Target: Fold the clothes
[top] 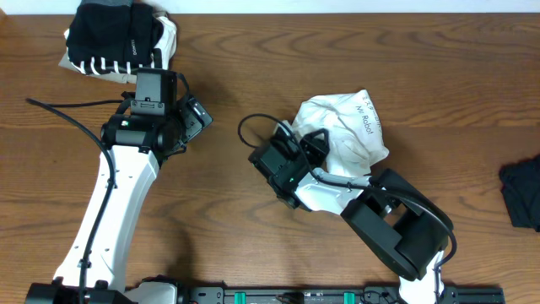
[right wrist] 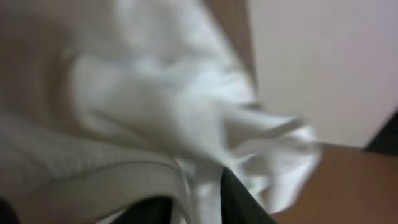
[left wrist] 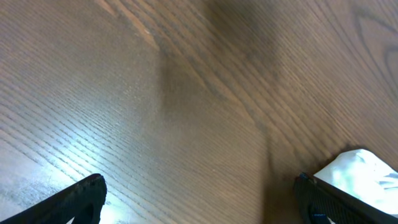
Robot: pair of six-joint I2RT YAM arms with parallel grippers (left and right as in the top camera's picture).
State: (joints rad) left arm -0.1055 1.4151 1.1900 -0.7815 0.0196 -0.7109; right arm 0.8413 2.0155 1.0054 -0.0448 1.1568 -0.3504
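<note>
The white T-shirt (top: 346, 127) lies crumpled right of the table's middle, with small dark lettering on its upper fold. My right gripper (top: 309, 149) is at its left edge. In the right wrist view white cloth (right wrist: 161, 106) fills the frame and a fold of it runs between the two dark fingers of my right gripper (right wrist: 196, 199), which is closing on it. My left gripper (top: 196, 116) hangs open over bare wood at the upper left. In its own view my left gripper (left wrist: 199, 202) has nothing between its wide-apart fingers.
A pile with a black garment with white stripes (top: 114, 38) on pale cloth (top: 169, 38) sits at the back left corner. A dark garment (top: 521, 192) lies at the right edge. A bit of white cloth (left wrist: 360, 177) shows beside my left gripper's right finger.
</note>
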